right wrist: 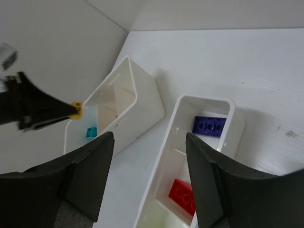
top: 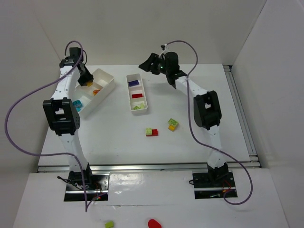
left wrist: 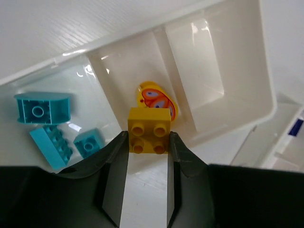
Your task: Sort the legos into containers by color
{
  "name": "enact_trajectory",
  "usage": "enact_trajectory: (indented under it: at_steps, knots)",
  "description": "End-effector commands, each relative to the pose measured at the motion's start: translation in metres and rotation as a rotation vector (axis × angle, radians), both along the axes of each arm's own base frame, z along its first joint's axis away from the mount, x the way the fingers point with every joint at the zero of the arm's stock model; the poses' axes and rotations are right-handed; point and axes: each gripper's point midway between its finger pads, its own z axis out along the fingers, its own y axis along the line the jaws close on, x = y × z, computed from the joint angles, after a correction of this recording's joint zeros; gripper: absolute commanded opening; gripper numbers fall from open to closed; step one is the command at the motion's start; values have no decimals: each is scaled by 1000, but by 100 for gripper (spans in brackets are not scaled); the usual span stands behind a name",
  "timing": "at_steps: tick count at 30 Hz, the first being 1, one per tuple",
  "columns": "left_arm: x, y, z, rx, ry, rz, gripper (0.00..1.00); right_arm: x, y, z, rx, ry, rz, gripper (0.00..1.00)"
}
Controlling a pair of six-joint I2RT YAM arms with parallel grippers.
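Sorted in narrow tray (top: 140, 112), frame centre: purple (top: 133, 83), red (top: 137, 95), green (top: 138, 107), one per compartment. In wide tray (top: 103, 77), upper left: cyan bricks (left wrist: 42, 108) in one compartment, orange piece (left wrist: 156, 100) in next. Pinched in left jaws over wide tray, by orange compartment: yellow brick (left wrist: 148, 135), not yet dropped. Right jaws spread, empty, above narrow tray's far end. Left on bench (top: 118, 137), lower centre: red-green clump (top: 151, 132), orange-green clump (top: 173, 124); splitting likely needed. Roughly two-thirds done.

Plastic tray (left wrist: 256, 47): glossy white, glare spots on its walls. yellow brick (left wrist: 149, 136): smooth plastic, slight sheen. Beside tray, table (left wrist: 57, 28): matt white, finely grained.
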Motion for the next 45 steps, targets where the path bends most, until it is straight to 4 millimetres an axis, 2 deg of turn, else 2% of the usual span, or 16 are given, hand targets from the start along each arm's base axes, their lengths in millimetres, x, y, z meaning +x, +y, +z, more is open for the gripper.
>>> enact_trajectory:
  at_steps: [1,2,4,5,6,9,11,14,19,21,23,25,30,36,43,45]
  knots:
    - [11,27,-7,69,26,94,0,-15,-36,73,13,-133,-22,70]
    - [16,27,-11,69,27,94,0,-19,-46,89,19,-151,-34,70]
    - [30,29,-21,68,35,94,11,-28,-57,75,-6,-113,-35,70]
    - [30,29,-25,67,58,93,29,-30,-67,86,-14,-129,-54,70]
    - [37,28,-27,62,54,79,73,-36,-69,75,-25,-98,-53,70]
    - [38,18,-35,20,70,29,95,-43,-87,80,-48,-97,-85,71]
    - [33,10,-27,-8,57,-3,90,-47,-95,71,-65,-75,-93,71]
    - [24,8,-30,-11,52,-16,69,-50,-97,67,-72,-59,-101,71]
    - [17,-4,-50,-44,92,-43,53,-54,-91,57,-61,-33,-59,71]
    - [15,-8,-58,-64,108,-54,36,-54,-91,57,-61,-33,-59,71]
    - [11,-21,-63,-76,134,-80,30,-54,-91,57,-61,-33,-59,71]
    - [4,-29,-58,-63,136,-93,25,-57,-92,57,-70,-31,-57,71]
    - [-17,-66,-53,-62,156,-177,25,-60,-95,47,-81,-5,-66,71]
    - [-69,-86,-64,-77,255,-195,22,-66,-94,48,-80,6,-48,71]
    - [-109,-119,-45,-91,271,-247,23,-75,-97,26,-197,48,-25,72]
    - [-104,-116,-28,-69,241,-237,26,-82,-100,11,-261,96,-31,72]
